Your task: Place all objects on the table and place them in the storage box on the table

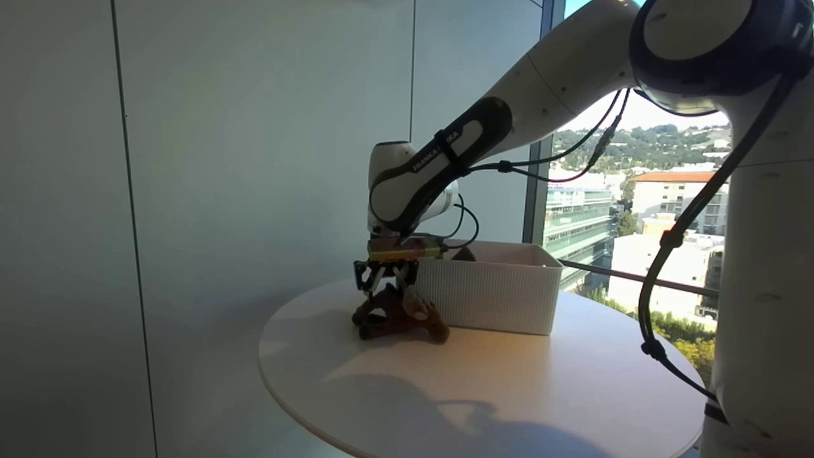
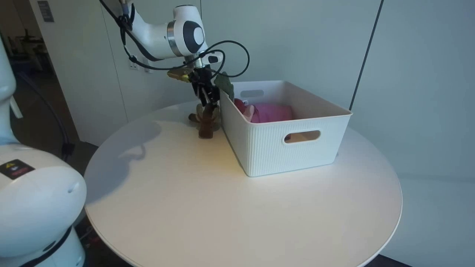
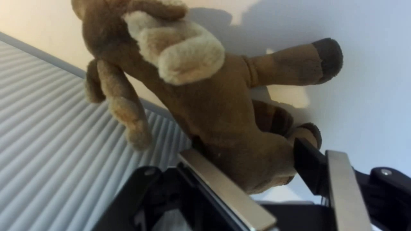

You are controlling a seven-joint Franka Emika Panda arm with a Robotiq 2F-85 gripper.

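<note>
Our claw (image 3: 250,149) straddles the plush moose (image 2: 206,125) near the far edge of the round table (image 2: 170,115), clamped or not we cannot tell, so we should squeeze firmly, then lift over the storage box (image 2: 267,148).

daylight glares through the window (image 1: 642,210); the wall (image 1: 254,159) is dim; soft shadows (image 2: 111,170) cross the table (image 2: 245,215).

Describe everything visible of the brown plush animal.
The brown plush animal looks soft, with dark-tipped legs and pale, lumpy antler-like parts beside its head. It appears to rest on the table, close beside the storage box, legs pointing away; contact with the box is unclear. The gripper straddles its rear; whether it grips firmly is unclear.
</note>
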